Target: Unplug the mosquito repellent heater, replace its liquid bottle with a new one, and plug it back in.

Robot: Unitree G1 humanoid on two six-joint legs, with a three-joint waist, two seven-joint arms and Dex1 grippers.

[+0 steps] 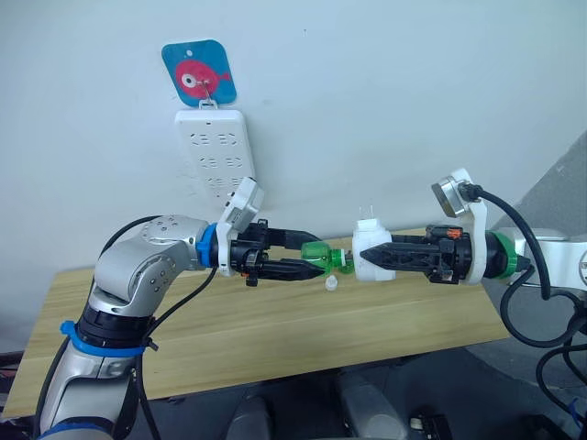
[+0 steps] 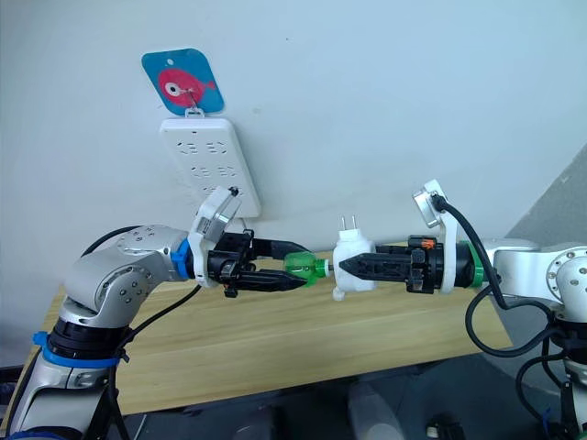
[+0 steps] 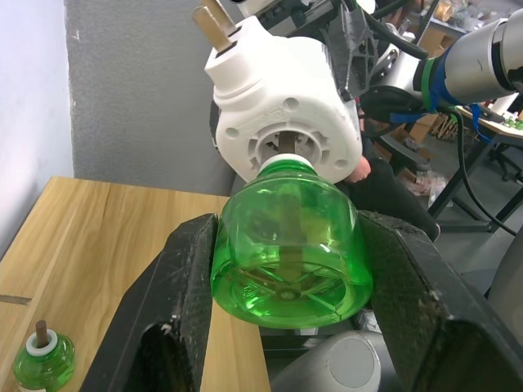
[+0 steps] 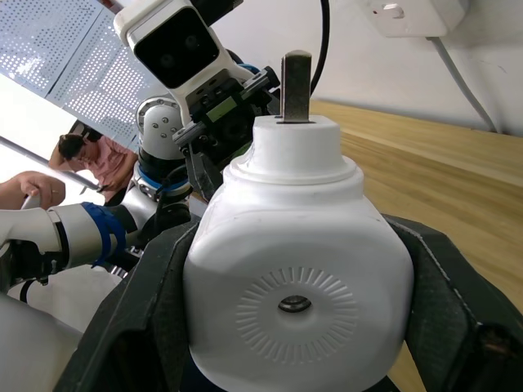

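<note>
The mosquito repellent heater (image 1: 368, 241) is a white rounded unit held in mid-air above the table, its two metal prongs pointing up. My right gripper (image 1: 374, 258) is shut on its sides; the domed face with its small dark hole (image 4: 295, 304) looks toward that wrist. A green liquid bottle (image 1: 323, 258) lies sideways in my left gripper (image 1: 310, 255), which is shut on it. The bottle's wick reaches into the round socket on the heater's underside (image 3: 282, 145). A second green bottle (image 3: 42, 364) with a brown wick stands on the table.
A long white power strip (image 1: 218, 151) hangs on the wall under a blue fish hook (image 1: 198, 73). A small white cap (image 1: 331, 284) lies on the wooden table (image 1: 275, 339) below the grippers. A person (image 4: 78, 151) sits in the background of the right wrist view.
</note>
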